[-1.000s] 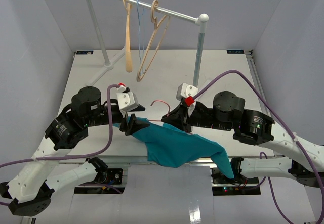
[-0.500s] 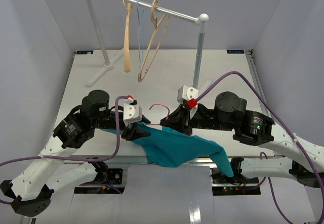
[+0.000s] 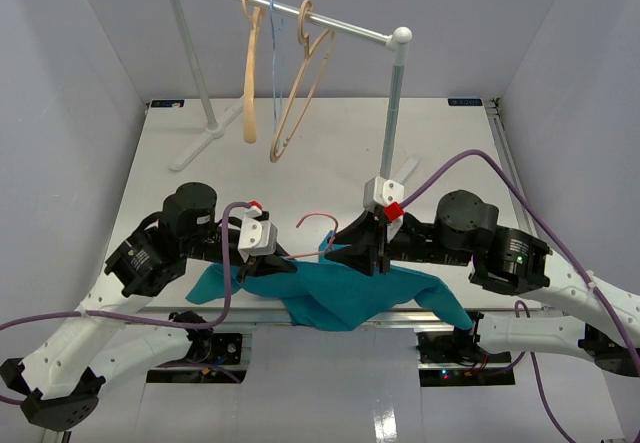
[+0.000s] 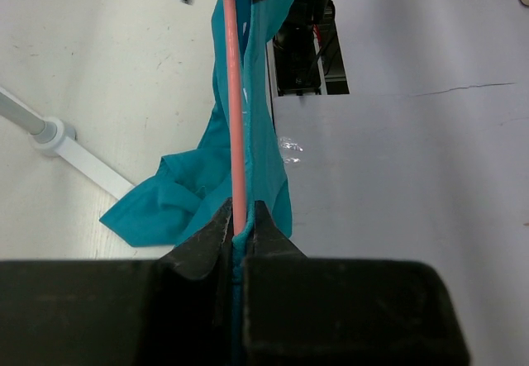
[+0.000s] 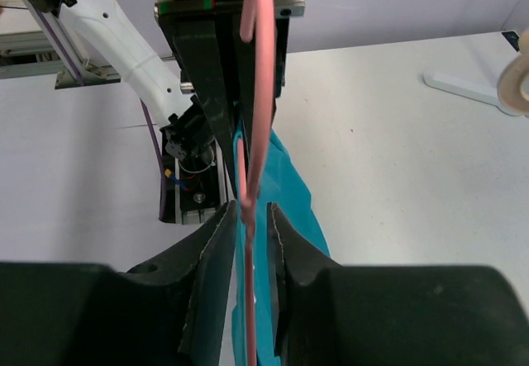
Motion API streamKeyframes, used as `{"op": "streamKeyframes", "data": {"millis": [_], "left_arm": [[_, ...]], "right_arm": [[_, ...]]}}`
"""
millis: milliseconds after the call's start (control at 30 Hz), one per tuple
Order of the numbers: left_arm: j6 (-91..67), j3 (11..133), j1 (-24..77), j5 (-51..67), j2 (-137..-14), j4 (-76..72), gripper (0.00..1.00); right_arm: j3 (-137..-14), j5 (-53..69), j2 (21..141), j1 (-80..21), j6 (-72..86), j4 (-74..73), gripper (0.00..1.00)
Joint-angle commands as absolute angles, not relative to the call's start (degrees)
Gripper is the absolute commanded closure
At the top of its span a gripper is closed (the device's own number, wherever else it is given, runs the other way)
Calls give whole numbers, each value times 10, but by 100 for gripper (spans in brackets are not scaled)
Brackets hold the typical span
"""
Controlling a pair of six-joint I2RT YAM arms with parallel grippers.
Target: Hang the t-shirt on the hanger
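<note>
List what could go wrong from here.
1. The left gripper pinches the t-shirt together with the hanger, so fabric may snag or drag on release.
2. Part of the t-shirt droops past the near edge of the table; it could slide off.
3. The right gripper is opening around the thin wire; a bump may bend it.

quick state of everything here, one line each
hanger, held by the left gripper, off the rail
t-shirt, bunched along the hanger
left gripper, shut on hanger and t-shirt fabric
right gripper, opening around hanger
beige hangers, hanging on the rail
light-blue hanger, hanging between them
</note>
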State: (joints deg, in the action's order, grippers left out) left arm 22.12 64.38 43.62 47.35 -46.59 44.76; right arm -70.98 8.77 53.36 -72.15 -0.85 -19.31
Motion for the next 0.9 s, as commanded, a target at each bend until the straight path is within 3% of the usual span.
{"op": "streamKeyframes", "data": {"millis": [0, 133, 433, 667, 800, 867], "left_arm": [[229, 642, 433, 499, -433, 436, 100], [220, 636, 433, 496, -418, 428, 100], [223, 647, 434, 488, -422, 456, 100], [224, 650, 433, 488, -422, 460, 100], [227, 644, 434, 489, -416, 459, 100], [226, 636, 434, 486, -409, 454, 100]], "right_arm": [[-700, 59, 481, -723, -14, -214, 54], [-700, 62, 458, -723, -23, -263, 34], [-725, 133, 463, -724, -53, -390, 23], [-716, 100, 467, -723, -60, -424, 26], [-711, 79, 468, -723, -60, -435, 34], [-708, 69, 463, -723, -60, -437, 44]]}}
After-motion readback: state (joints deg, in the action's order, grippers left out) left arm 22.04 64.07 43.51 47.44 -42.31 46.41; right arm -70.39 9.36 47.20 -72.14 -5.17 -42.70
